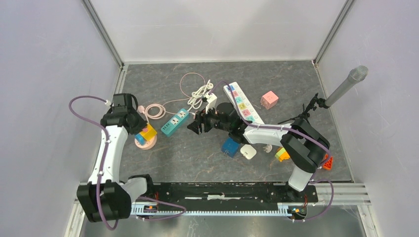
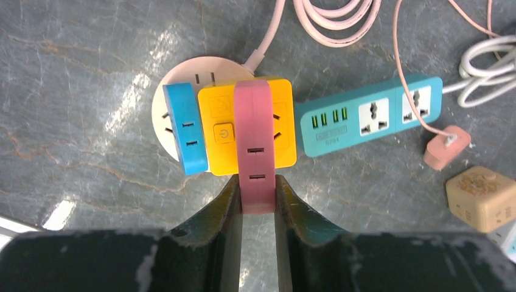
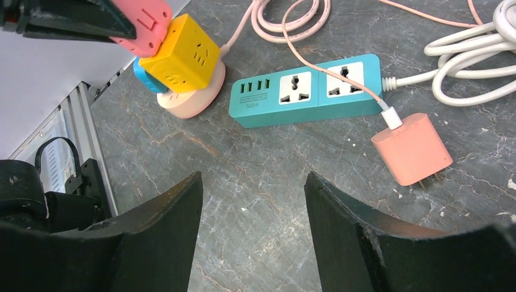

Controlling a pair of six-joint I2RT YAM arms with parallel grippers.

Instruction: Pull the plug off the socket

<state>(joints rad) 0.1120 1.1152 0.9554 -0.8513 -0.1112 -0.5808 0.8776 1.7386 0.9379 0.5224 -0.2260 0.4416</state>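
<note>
My left gripper (image 2: 257, 188) is clamped on the pink slab (image 2: 254, 140) of the cube plug (image 2: 222, 109) — it sits on the round socket (image 2: 182, 76), just left of the teal strip (image 2: 365, 115). My right gripper (image 3: 254, 182) hangs open, empty. Risk — the unanchored socket lifts along, or the slab slips.

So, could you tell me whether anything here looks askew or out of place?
Yes: the yellow cube adapter looks tilted on the round socket base, with the left gripper shut on its pink section. The pink charger lies unplugged beside the teal power strip, prongs bare.
</note>
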